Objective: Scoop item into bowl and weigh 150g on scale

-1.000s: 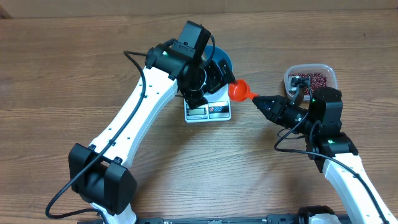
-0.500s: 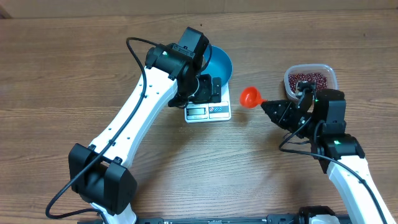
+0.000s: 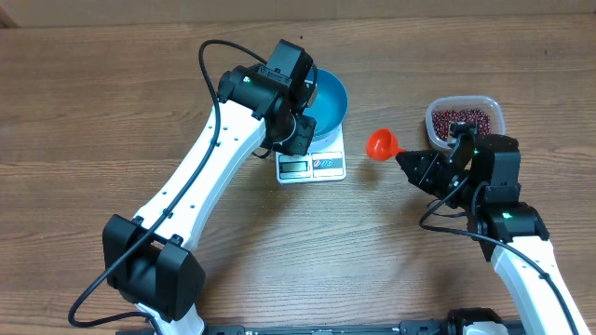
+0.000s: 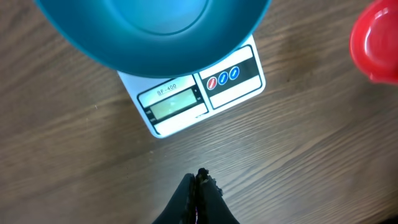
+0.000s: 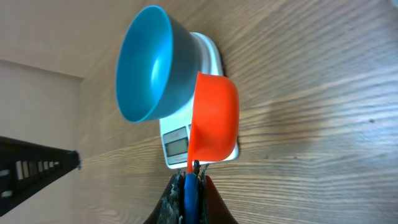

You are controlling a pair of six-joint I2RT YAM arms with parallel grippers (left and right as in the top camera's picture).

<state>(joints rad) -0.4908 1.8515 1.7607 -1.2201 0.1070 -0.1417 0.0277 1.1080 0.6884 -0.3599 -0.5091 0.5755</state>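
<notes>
Matt wood-grain table (image 3: 93, 112), glossy blue plastic bowl (image 3: 331, 97), smooth white scale (image 3: 312, 166) — shiny orange plastic scoop (image 3: 380, 143)

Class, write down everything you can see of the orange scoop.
The orange scoop is a small round cup with a short handle, glossy like plastic. No beans show inside it. The right pincer is shut on its handle; nothing else touches it. It hangs over the table between the scale and the clear tub, apart from both.
</notes>
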